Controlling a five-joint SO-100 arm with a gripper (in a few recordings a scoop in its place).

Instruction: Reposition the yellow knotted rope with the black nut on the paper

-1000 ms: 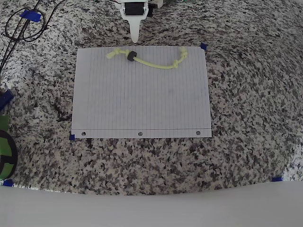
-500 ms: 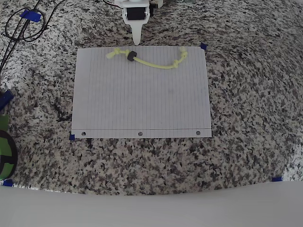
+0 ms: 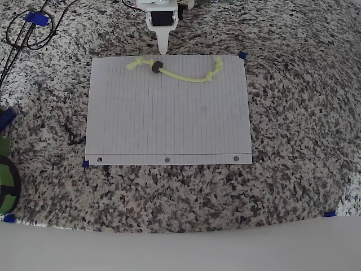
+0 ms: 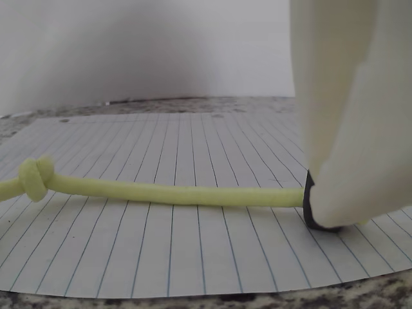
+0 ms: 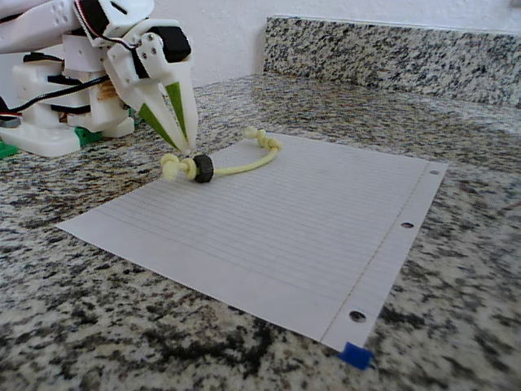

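Observation:
The white lined paper [image 3: 169, 124] lies flat on the granite counter. Along its far edge rests the yellow knotted rope [image 3: 180, 75], curved, with a knot at each end. The black nut [image 3: 156, 66] is threaded on the rope close to its left knot. My white gripper [image 3: 162, 52] points down just behind the nut, its jaws shut on nothing. In the fixed view the gripper [image 5: 186, 148] hangs right above the nut [image 5: 203, 169] and rope [image 5: 240, 167]. In the wrist view the fingers [image 4: 347, 129] cover most of the nut [image 4: 308, 205], and the rope [image 4: 174, 194] runs off to the left.
Black cables [image 3: 25, 31] loop at the counter's top left. Blue tape bits [image 3: 242, 55] mark the paper's corners. A green and black object [image 3: 5, 180] sits at the left edge. The arm's base [image 5: 57, 114] stands behind the paper, and a granite backsplash [image 5: 391, 49] rises beyond.
The gripper has crept a little toward the paper's edge, its tip closing on the nut. Rope, nut and paper lie where they were.

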